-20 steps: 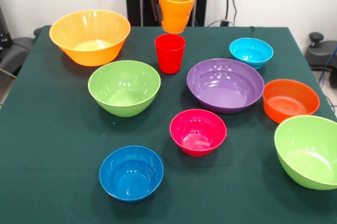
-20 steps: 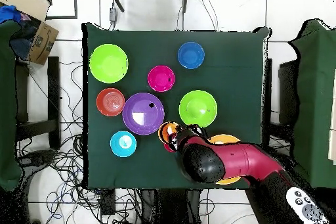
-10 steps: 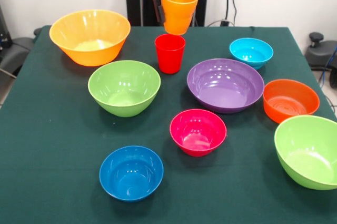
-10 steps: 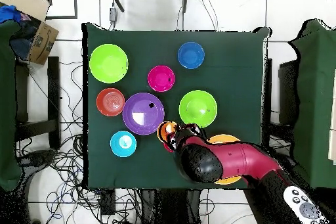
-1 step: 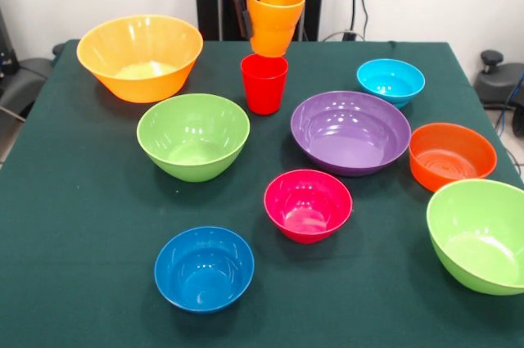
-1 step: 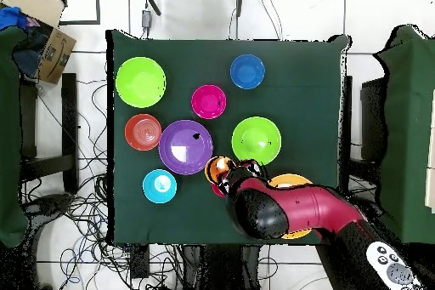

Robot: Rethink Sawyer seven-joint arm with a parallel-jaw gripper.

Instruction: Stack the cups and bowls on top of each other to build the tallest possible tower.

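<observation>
I have the gripper (image 5: 245, 6) clamped on the rim of the orange cup (image 5: 274, 18) at the top centre of the front view, one finger inside the wall and one outside. The cup hangs upright but slightly tilted, its base just above the mouth of the red cup (image 5: 264, 83), which stands on the green table (image 5: 98, 225) directly below. In the overhead view the red cup is mostly hidden under the orange cup at lower centre, so I can't check alignment from above.

My worry is that tilt. If I lower now and the orange base catches the red rim off-centre, the light red cup may tip or skid toward the purple bowl (image 5: 350, 131) to its right. Releasing too high could make the orange cup bounce and land cocked. A rim pinch can also let the cup swing as I descend.

The bowls lie scattered and unstacked, the nearest lime green bowl (image 5: 193, 135) at left centre.
</observation>
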